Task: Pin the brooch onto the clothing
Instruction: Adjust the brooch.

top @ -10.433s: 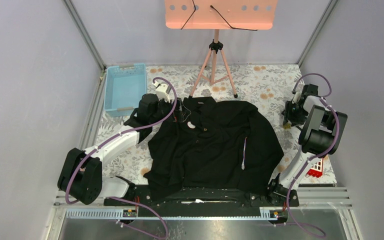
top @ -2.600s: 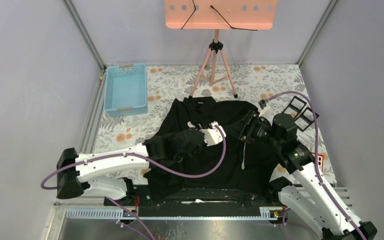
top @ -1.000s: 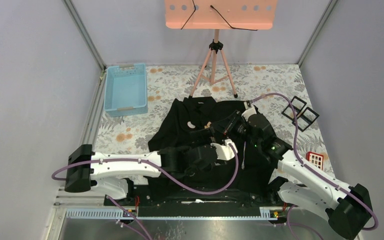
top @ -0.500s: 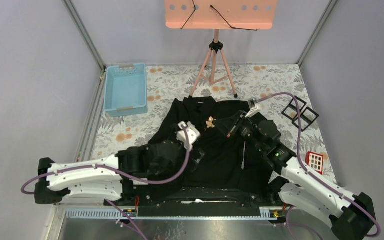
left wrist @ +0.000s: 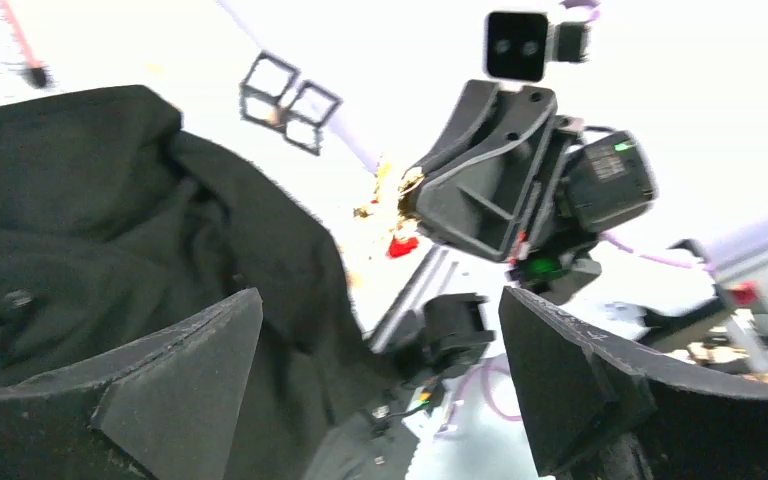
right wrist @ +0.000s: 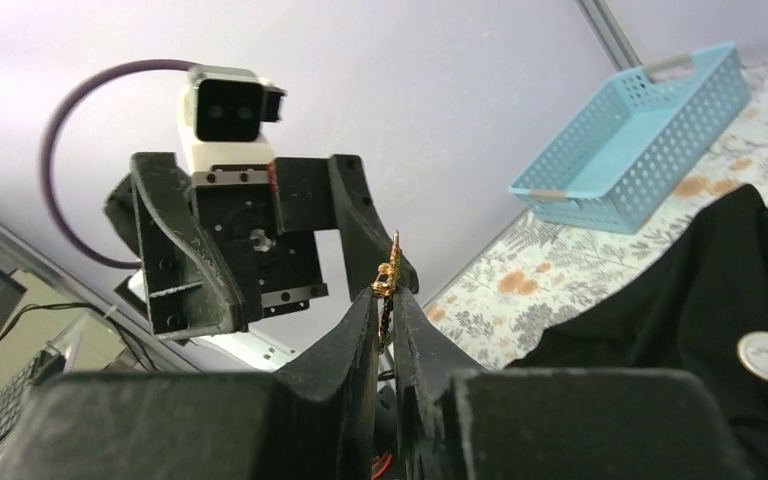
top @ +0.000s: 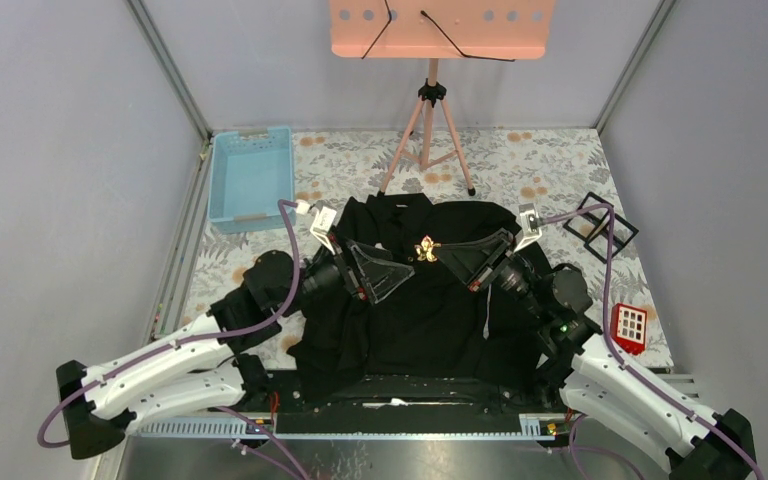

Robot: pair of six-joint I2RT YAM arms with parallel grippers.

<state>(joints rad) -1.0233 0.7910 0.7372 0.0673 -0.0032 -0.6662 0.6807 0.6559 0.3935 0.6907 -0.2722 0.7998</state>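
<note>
The clothing (top: 430, 310), a black collared shirt, lies spread in the middle of the flowered table. A small gold brooch (top: 425, 248) hangs in the air above its chest. My right gripper (top: 440, 253) is shut on the brooch, which sticks up edge-on from its fingertips in the right wrist view (right wrist: 391, 270). My left gripper (top: 403, 269) is open and empty, facing the brooch from the left a short way off. In the left wrist view the brooch (left wrist: 388, 192) shows at the right gripper's tip, beyond the wide-apart left fingers (left wrist: 185, 365), with the shirt (left wrist: 110, 210) at left.
A blue basket (top: 252, 178) stands at the back left. A pink tripod stand (top: 430, 130) rises behind the shirt collar. Two black square frames (top: 600, 222) and a red block (top: 628, 327) lie on the right side of the table.
The left gripper has lifted off the shirt front, moved slightly right and turned towards the brooch. The right gripper has risen and moved left towards the middle, holding the brooch up.
</note>
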